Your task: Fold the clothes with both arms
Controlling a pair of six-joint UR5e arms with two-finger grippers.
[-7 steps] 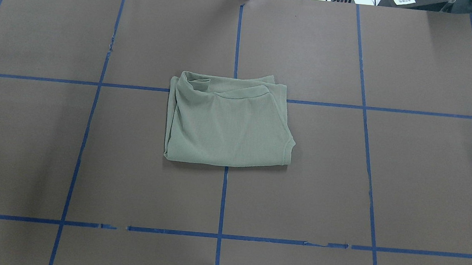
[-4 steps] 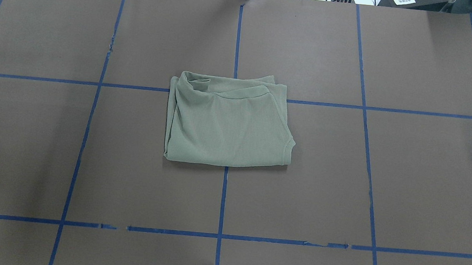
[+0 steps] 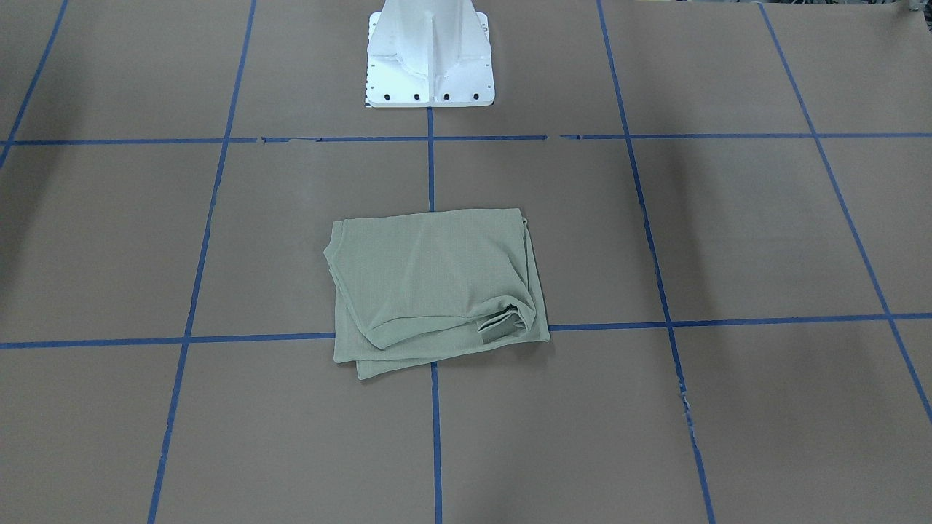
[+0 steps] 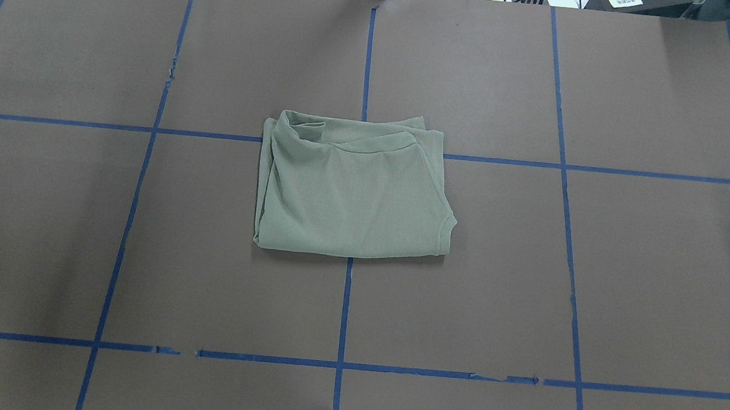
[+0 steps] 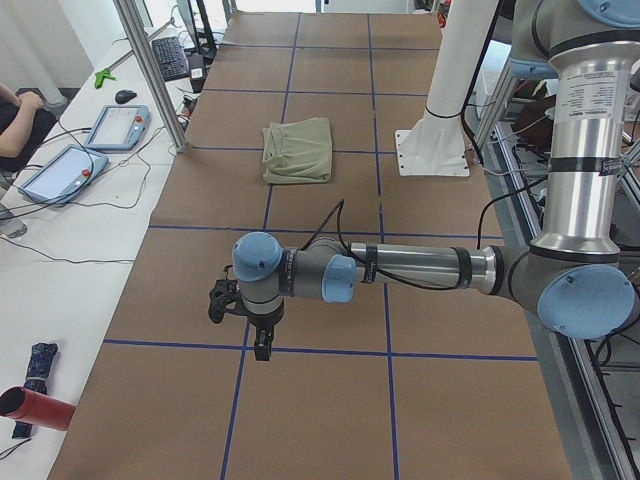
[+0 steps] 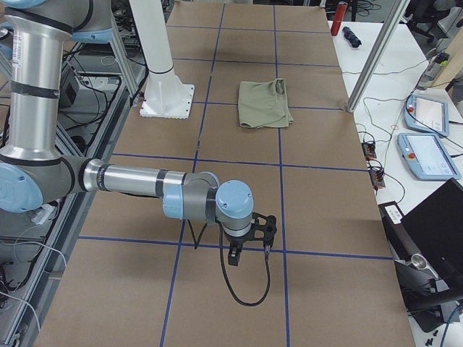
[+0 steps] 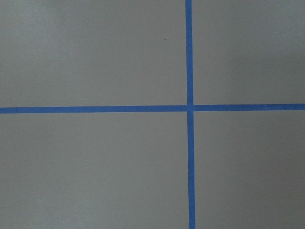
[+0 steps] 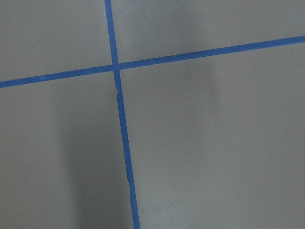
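Observation:
The clothes, one pale sage-green shirt (image 4: 353, 191), lie folded into a rough rectangle at the middle of the brown table, on a crossing of blue tape lines. The same shirt (image 3: 429, 284) has its layered edges toward the operators' side in the front-facing view. It also shows small in the side views (image 5: 298, 150) (image 6: 264, 103). My left gripper (image 5: 238, 325) hangs over bare table far from the shirt, and so does my right gripper (image 6: 249, 240). Whether either is open or shut I cannot tell. Both wrist views hold only brown paper and tape.
The white pedestal base (image 3: 429, 58) stands behind the shirt on the robot's side. Blue tape lines (image 4: 345, 309) divide the table. A person's arm (image 5: 15, 115), teach pendants (image 5: 115, 125) and a red cylinder (image 5: 35, 408) lie beyond the table's far edge.

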